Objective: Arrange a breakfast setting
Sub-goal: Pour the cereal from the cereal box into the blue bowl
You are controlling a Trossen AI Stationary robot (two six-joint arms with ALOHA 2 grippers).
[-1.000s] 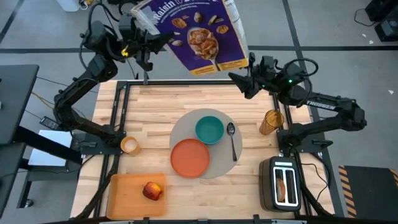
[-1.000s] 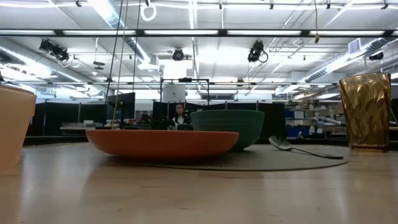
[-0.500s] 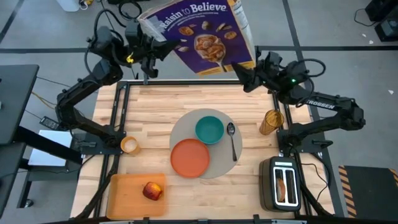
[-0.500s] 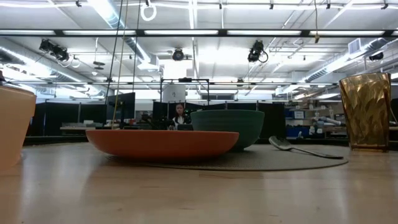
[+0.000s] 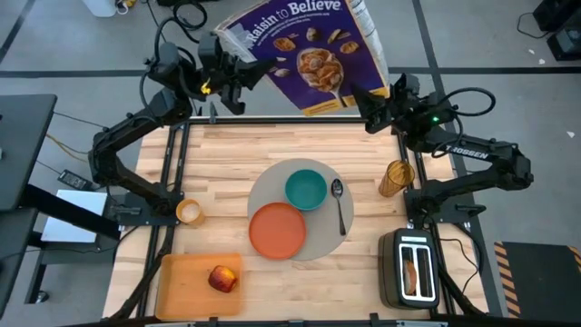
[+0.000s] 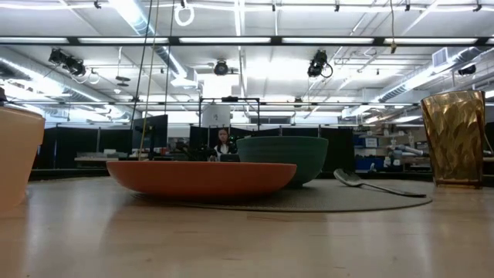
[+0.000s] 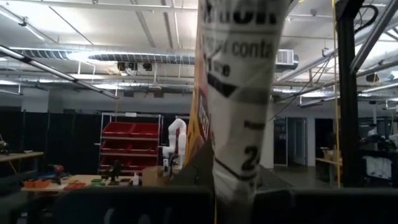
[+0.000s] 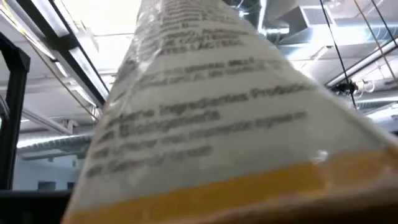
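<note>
Placemat (image 5: 320,238) below; both grippers (image 5: 238,74) (image 5: 374,102) raised, flanking cereal bag (image 5: 309,50).

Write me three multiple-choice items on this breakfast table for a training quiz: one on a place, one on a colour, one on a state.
1. Where does the red apple lie?
A. on the orange cutting board
B. in the teal bowl
C. on the placemat

2. What colour is the plate beside the teal bowl?
A. yellow
B. orange
C. grey

3. What state is the cereal bag in?
A. lying flat on the table
B. standing in the toaster
C. held up beyond the table's far edge by the left gripper

Answers:
1 A, the high view shows it on the board near the front left corner.
2 B, its orange disc lies on the grey placemat.
3 C, the left gripper is shut on the bag's edge, while the right gripper reaches its other side.
</note>
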